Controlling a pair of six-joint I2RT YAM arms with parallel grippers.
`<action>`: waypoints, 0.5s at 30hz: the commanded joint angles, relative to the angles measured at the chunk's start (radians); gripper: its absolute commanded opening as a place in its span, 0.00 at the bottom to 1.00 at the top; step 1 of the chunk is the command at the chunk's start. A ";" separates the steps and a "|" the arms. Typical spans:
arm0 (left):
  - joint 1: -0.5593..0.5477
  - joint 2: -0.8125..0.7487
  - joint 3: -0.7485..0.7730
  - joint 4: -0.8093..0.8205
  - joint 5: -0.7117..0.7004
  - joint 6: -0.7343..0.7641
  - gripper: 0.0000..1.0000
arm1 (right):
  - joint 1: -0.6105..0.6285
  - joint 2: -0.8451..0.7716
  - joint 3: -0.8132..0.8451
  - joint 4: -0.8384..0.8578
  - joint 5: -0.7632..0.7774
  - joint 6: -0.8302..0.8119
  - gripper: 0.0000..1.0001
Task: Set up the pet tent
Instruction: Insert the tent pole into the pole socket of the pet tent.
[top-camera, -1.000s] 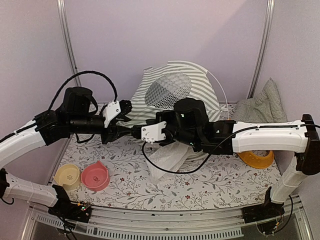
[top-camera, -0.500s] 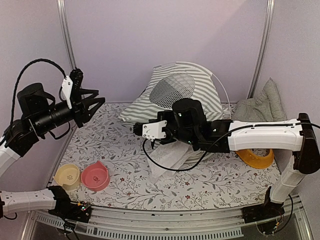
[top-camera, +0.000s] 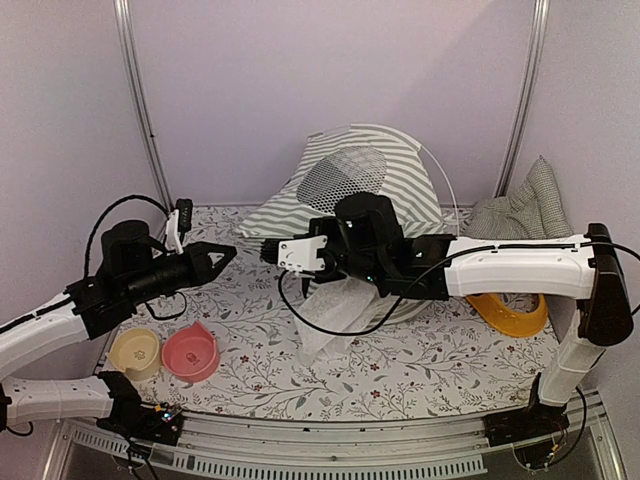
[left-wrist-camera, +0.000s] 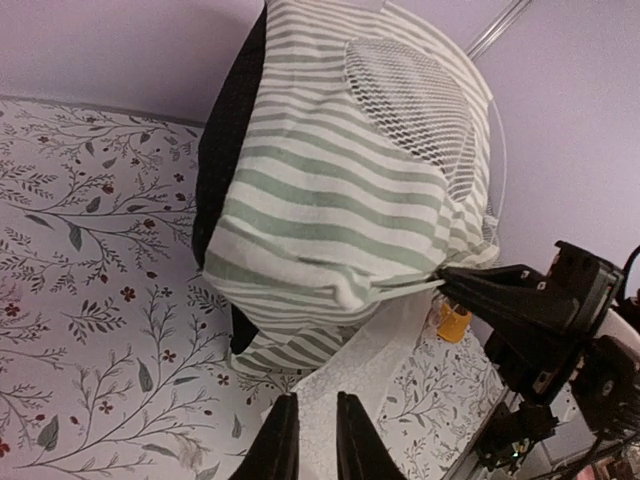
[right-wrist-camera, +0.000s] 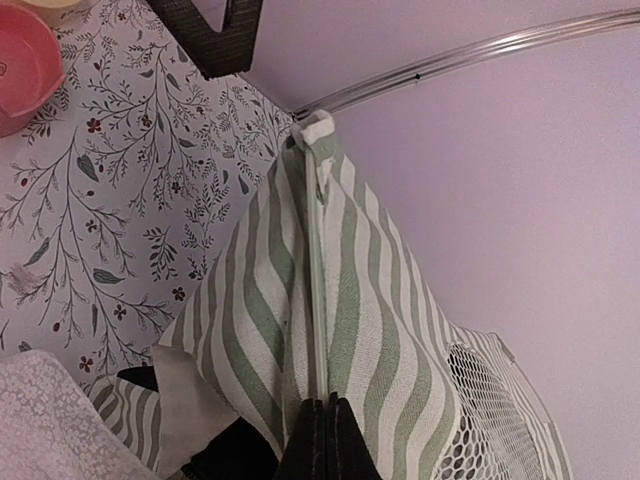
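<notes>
Pinching a striped corner of the pet tent (top-camera: 380, 190), the right gripper (top-camera: 266, 251) has its jaws closed flat on the fabric seam, as the right wrist view shows, and the arm reaches across the table (top-camera: 430, 370) from 4 o'clock to hold that corner out toward 9 o'clock; this looks meant to keep the cloth taut so the thin white pole (right-wrist-camera: 470, 58) can arch the body upward. The tent stands at 12 o'clock against the back wall, half raised, its round mesh window facing up and forward, its base slumped. The left gripper (top-camera: 228, 250) hovers just beside the held corner at 9 o'clock, fingers (left-wrist-camera: 280, 445) drawn narrow with only a slim gap and nothing between them, probably lining up for a second hold. The white lace curtain (top-camera: 335, 310) spills out under the right arm toward 6 o'clock and could snag a low move. A pink bowl (top-camera: 190, 353) and a cream bowl (top-camera: 133, 352) sit at 8 o'clock, an orange bowl (top-camera: 512, 320) at 4 o'clock, a checked cushion (top-camera: 520, 215) at 2 o'clock, all apart from the tent's held corner
</notes>
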 joint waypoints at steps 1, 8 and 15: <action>-0.028 -0.011 -0.030 0.229 -0.027 -0.192 0.14 | -0.025 0.041 0.033 -0.053 0.043 0.038 0.00; -0.043 0.016 -0.103 0.357 -0.069 -0.322 0.14 | -0.027 0.043 0.030 -0.054 0.046 0.050 0.00; -0.041 0.071 -0.132 0.498 -0.125 -0.408 0.15 | -0.027 0.042 0.028 -0.055 0.045 0.052 0.00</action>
